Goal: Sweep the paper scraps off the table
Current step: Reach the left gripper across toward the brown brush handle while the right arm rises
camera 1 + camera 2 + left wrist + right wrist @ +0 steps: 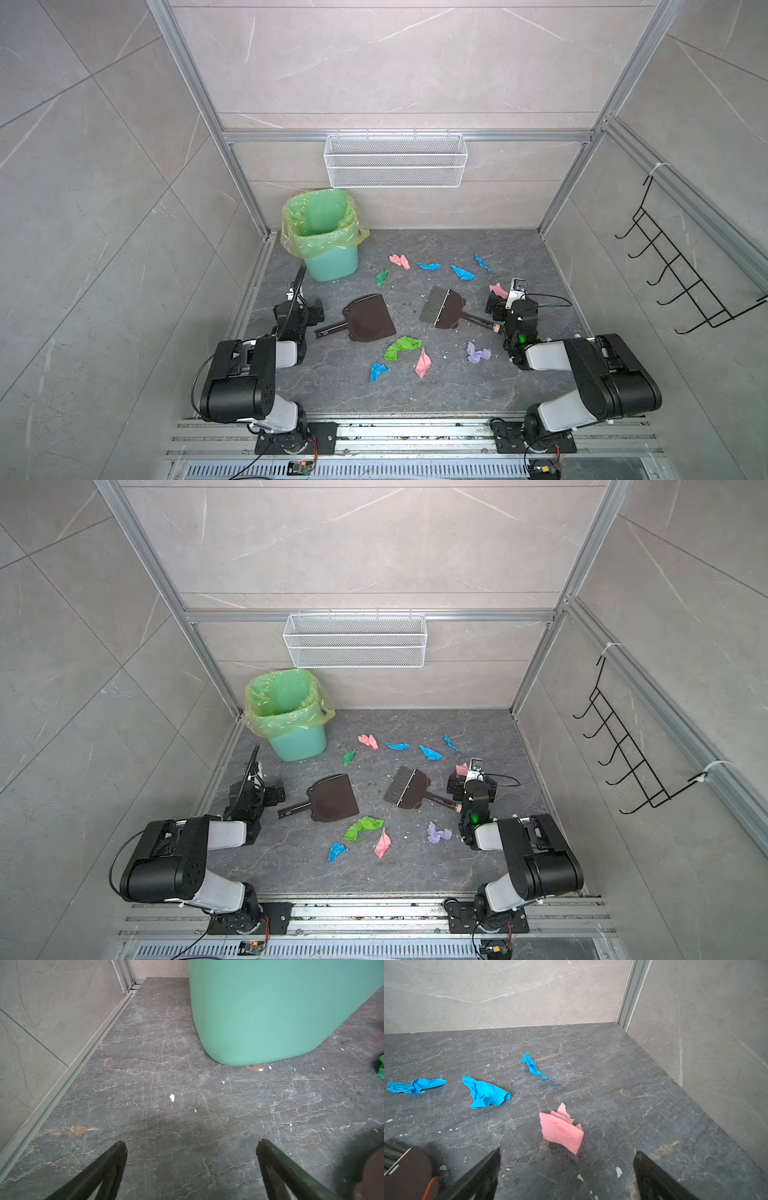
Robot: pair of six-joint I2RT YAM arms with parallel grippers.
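Nearest me, the left hand [191, 1147] and right hand [566, 1155] hang wide and empty over the dark grey veined worktop [457, 395]. Each should, I'd say, close squarely on its handle: flat brown dustpan [370, 318] left, bristled brown brush [441, 307] right. Crumpled coloured paper scraps [402, 347] lie scattered around both, back toward the green lined bin [328, 241].

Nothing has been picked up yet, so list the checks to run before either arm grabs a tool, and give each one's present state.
1. left gripper open, holding nothing: ok.
2. right gripper open, holding nothing: ok.
3. dustpan flat on the table, unheld, handle toward the left gripper: ok.
4. brush lying free, handle toward the right gripper: ok.
5. bin upright, lined, mouth open: ok.
6. paper scraps cleared off the table: not ok, they lie scattered on both sides of the tools.
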